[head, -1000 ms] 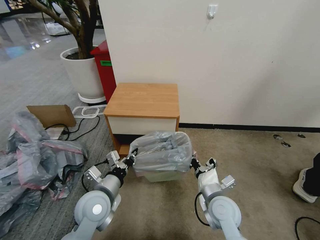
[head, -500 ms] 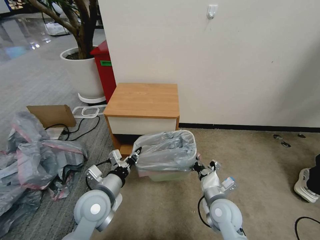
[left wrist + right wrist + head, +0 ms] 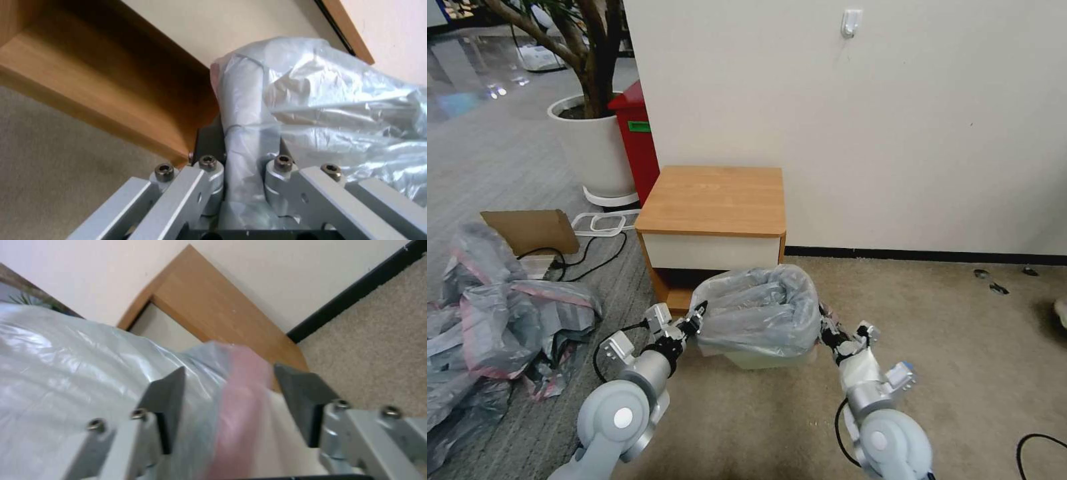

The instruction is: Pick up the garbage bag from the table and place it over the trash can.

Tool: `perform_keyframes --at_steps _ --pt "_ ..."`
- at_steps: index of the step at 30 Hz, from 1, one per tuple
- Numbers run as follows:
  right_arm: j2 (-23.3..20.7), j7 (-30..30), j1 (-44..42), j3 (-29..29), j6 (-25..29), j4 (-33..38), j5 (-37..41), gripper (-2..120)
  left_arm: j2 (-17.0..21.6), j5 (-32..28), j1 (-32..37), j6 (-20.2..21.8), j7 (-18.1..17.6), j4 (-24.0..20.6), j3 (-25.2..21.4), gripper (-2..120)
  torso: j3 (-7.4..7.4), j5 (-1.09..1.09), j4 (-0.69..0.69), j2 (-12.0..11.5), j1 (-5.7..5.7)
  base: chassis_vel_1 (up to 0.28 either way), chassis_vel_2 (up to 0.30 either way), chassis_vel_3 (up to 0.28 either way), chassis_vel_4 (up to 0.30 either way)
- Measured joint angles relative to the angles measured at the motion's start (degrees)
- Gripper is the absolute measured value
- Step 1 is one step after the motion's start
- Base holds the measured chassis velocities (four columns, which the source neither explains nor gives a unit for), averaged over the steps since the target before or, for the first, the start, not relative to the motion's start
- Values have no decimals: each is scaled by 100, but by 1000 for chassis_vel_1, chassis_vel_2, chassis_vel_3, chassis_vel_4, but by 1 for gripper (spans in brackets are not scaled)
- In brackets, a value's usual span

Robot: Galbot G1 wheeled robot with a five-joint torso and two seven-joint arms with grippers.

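Thin, crinkled grey plastic, translucent and glossy, billows over the trash can (image 3: 764, 359): the garbage bag (image 3: 758, 307) drapes its mouth and hangs down the sides, leaving a strip of smooth cream-white wall showing below. A pink rim band runs along the bag's edge on the right side. The can stands on short-pile beige carpet just in front of the table (image 3: 714, 200), a boxy nightstand with a light-brown wood-grain top and a flat white drawer front.

The left gripper (image 3: 694, 321) presses against the bag's left side; in the left wrist view its metal fingers (image 3: 209, 173) stand narrow with a fold of plastic pinched between them. The right gripper (image 3: 829, 331) sits at the bag's right side, its dark flat pads (image 3: 166, 400) spread wide, the pink band and grey film lying loose between them.
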Motion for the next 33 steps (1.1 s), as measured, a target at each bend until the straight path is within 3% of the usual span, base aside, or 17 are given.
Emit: perform_keyframes --at_steps 1,5,12,17,22,24,26,28,29,30,33 --pt "0 0 0 0 0 0 0 58 0 0 0 0 0 0 0 7 0 0 0 0 0 0 0 0 0" --pt "-66 1 -93 166 -155 227 778 78 -16 -189 -6 -7 -16 1 -1 7 0 0 0 0 0 0 0 0 0" --pt "-71 26 -208 270 -251 412 1213 99 -11 -232 -14 -20 -47 -2 -23 7 0 0 0 0 0 0 0 0 0" --pt "-100 34 -354 494 -252 805 1253 100 55 -174 0 -21 -52 -27 -47 7 0 -1 0 0 0 0 0 0 0" --pt "-245 23 -175 606 -285 1206 994 100 147 301 11 14 -40 5 15 7 0 -1 -1 0 0 0 0 0 0" --pt "-799 -316 345 448 -501 1502 419 100 222 896 -28 255 -42 -30 212 7 0 -1 1 0 0 0 0 0 0" --pt "-1011 -450 488 370 -616 1548 306 100 236 1007 -38 314 -43 -55 257 7 0 0 0 0 0 0 0 0 0" --pt "-1561 -655 852 120 -956 1630 129 96 265 1293 -73 409 -49 -114 406 7 0 1 0 0 0 0 0 0 0" --pt "-1561 -655 852 120 -956 1630 129 96 265 1293 -73 409 -49 -114 406 7 0 1 0 0 0 0 0 0 0" --pt "-2092 -712 1293 -253 -1307 1664 -11 91 274 1593 -97 439 -49 -144 557 7 0 -2 2 0 0 0 0 0 0" --pt "-2352 -736 1529 -495 -1502 1660 -164 87 275 1785 -104 441 -48 -156 636 7 0 0 0 0 0 0 0 0 0"
